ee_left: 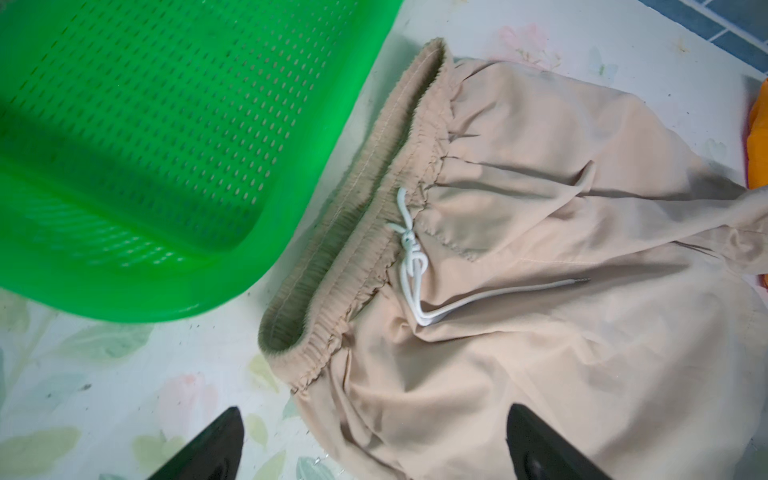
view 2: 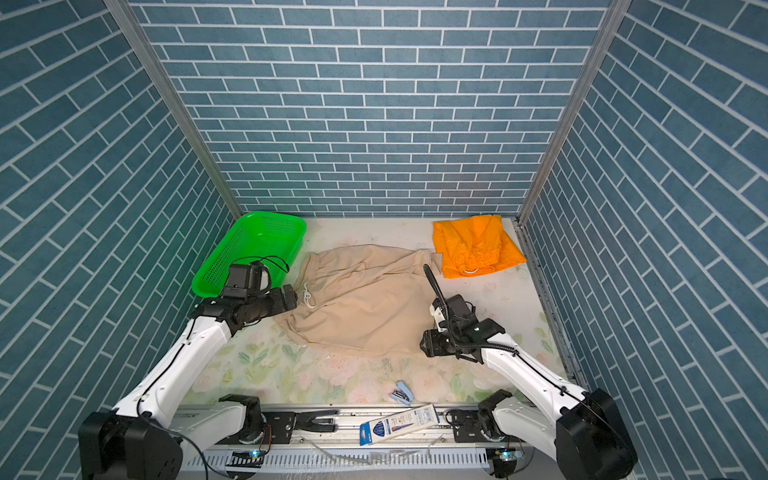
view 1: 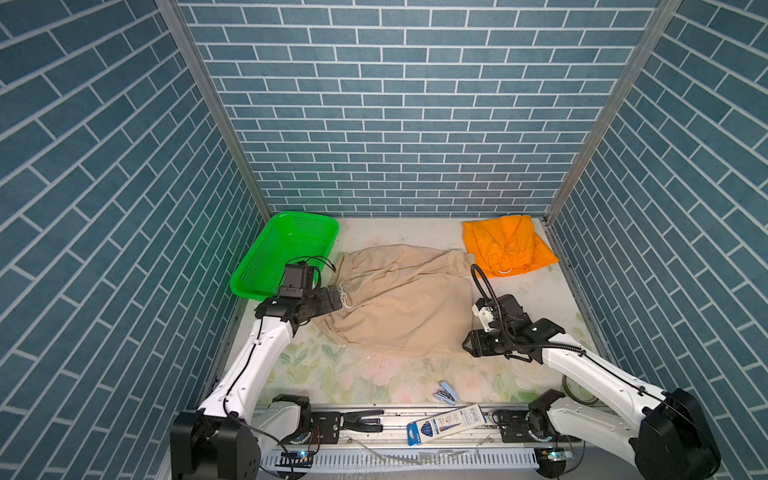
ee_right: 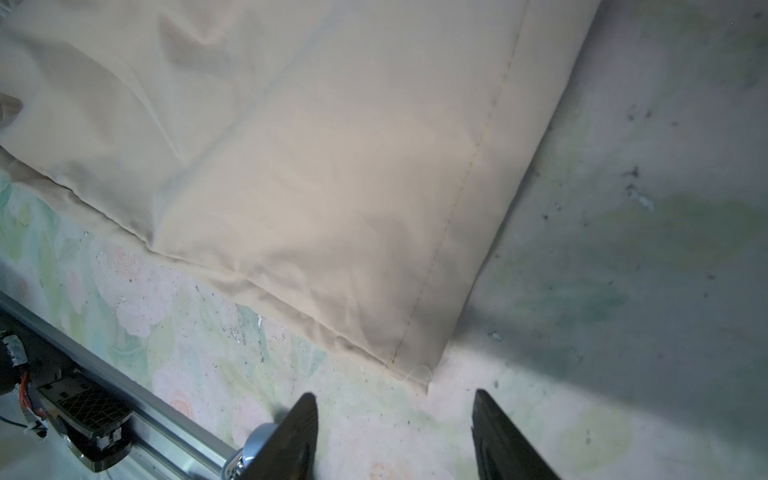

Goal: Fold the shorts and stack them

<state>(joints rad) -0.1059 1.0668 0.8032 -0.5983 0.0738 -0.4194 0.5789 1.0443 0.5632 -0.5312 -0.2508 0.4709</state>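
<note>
In both top views, soft beige cloth shorts (view 1: 399, 303) are seen spread centrally, with folded bright orange cloth shorts (view 1: 507, 245) just beside them at the far right. In the left wrist view, the left gripper (ee_left: 374, 411) is found wide open and empty near the gathered waistband (ee_left: 353, 249). In the right wrist view, the right gripper (ee_right: 395, 399) is found parted and empty, just short of the stitched hem corner (ee_right: 415, 361). The cloth is judged light, limp and slippery; waistband and hem corner are recommended as holds.
</note>
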